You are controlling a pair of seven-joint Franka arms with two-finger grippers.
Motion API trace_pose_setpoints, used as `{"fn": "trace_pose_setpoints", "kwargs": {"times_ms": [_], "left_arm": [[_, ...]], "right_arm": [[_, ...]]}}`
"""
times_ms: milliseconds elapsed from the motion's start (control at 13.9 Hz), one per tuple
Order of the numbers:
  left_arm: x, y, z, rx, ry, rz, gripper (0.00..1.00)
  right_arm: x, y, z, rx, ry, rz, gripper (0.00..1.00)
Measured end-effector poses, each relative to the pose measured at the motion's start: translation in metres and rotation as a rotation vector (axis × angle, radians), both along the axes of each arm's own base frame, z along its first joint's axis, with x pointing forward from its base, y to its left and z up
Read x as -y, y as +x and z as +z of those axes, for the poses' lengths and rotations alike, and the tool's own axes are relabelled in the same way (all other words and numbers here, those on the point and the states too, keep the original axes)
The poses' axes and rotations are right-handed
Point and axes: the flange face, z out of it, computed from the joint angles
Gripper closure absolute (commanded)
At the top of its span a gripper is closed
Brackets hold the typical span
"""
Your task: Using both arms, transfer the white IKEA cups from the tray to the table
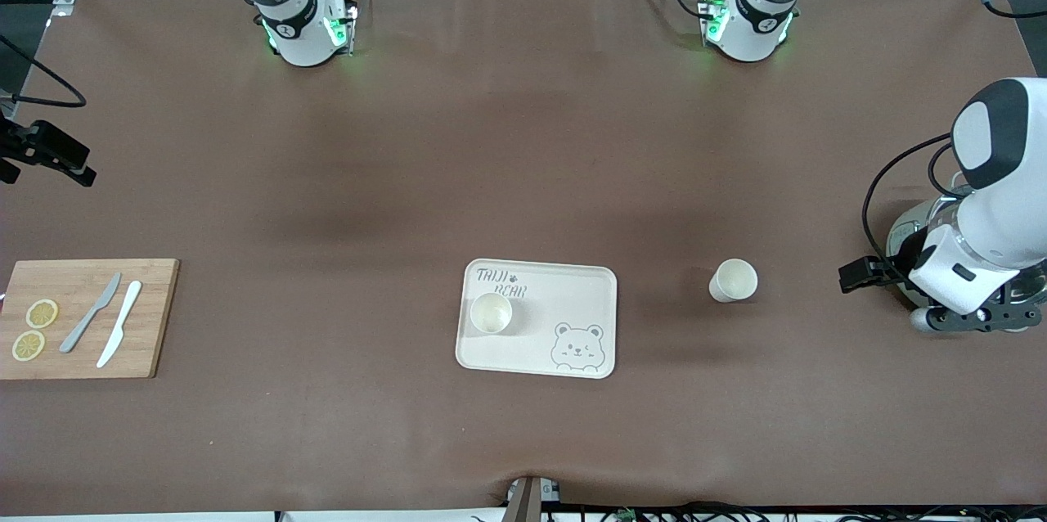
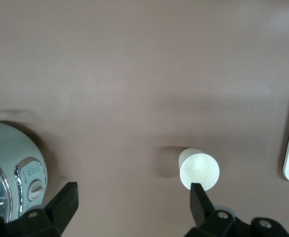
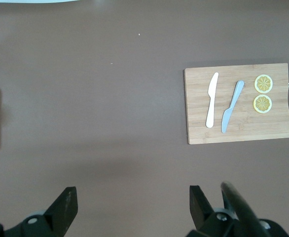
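On tray (image 1: pixel 572 301) lettering "TAIJI BEAR" — one cup (image 1: pixel 491 313).

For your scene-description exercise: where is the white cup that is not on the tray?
In the front view the loose cup stands on the bare table beside the bear-printed tray, toward the left arm's end, between the tray and the open left gripper.

White cup (image 2: pixel 199 170) on brown table (image 2: pixel 134 74), open left end effector (image 2: pixel 134 205) above, green appliance (image 2: pixel 9 170) nearby
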Motion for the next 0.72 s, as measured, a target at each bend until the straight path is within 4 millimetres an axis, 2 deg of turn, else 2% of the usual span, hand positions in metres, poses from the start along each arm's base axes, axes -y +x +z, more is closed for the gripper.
{"fn": "trace_pose_setpoints", "kwargs": {"times_ms": [431, 719], "left_arm": [[0.032, -0.001, -0.009, -0.016, -0.006, 0.004, 0.0], [0.034, 0.0, -0.013, -0.021, -0.007, 0.029, 0.0]], "right_arm": [[0.0, 0.0, 0.0, 0.0, 0.0, 0.0, 0.0], [0.0, 0.0, 0.0, 0.0, 0.0, 0.0, 0.0]]}}
